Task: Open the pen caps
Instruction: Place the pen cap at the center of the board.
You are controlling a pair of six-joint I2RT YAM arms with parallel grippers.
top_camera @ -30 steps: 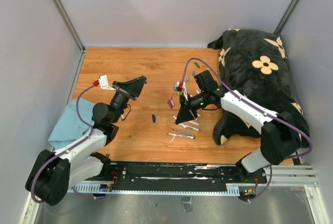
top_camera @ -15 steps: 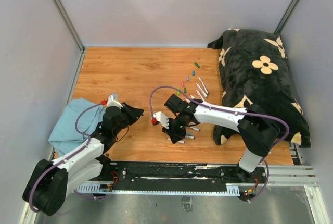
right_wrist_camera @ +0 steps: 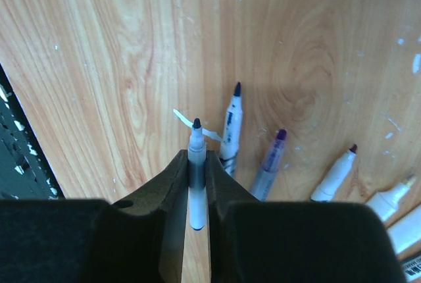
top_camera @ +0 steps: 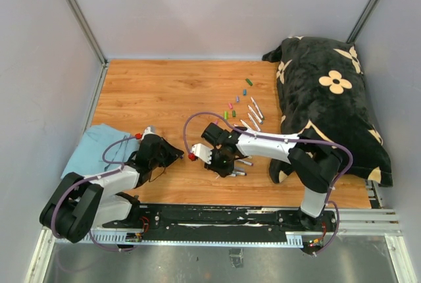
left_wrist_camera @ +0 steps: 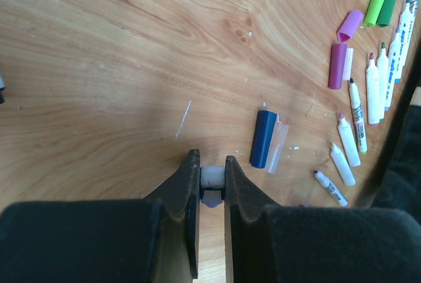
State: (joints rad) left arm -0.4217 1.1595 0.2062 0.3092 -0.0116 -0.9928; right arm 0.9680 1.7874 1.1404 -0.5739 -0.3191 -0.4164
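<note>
In the left wrist view my left gripper (left_wrist_camera: pixel 212 163) is shut on a small pale cap (left_wrist_camera: pixel 212 179), low over the wood. A navy cap (left_wrist_camera: pixel 264 138) with a clear clip lies just ahead to the right. Further right lie purple caps (left_wrist_camera: pixel 337 66) and green caps (left_wrist_camera: pixel 376 3). My right gripper (right_wrist_camera: pixel 197 158) is shut on an uncapped pen (right_wrist_camera: pixel 196 139) whose dark tip points forward. Other uncapped pens (right_wrist_camera: pixel 230 122) lie beside it. From above, the left gripper (top_camera: pixel 175 156) and right gripper (top_camera: pixel 223 166) sit low near the front. A row of caps (top_camera: pixel 237 99) lies further back.
A black flowered pillow (top_camera: pixel 329 99) fills the right side. A blue cloth (top_camera: pixel 95 148) lies at the near left beside the left arm. Bare white pens (top_camera: pixel 255 109) lie next to the pillow. The black base rail (top_camera: pixel 217 220) runs along the near edge.
Both arms have come down from mid-table toward the near edge. The right gripper came down low to the front pens, and the left gripper pulled back near the blue cloth.
</note>
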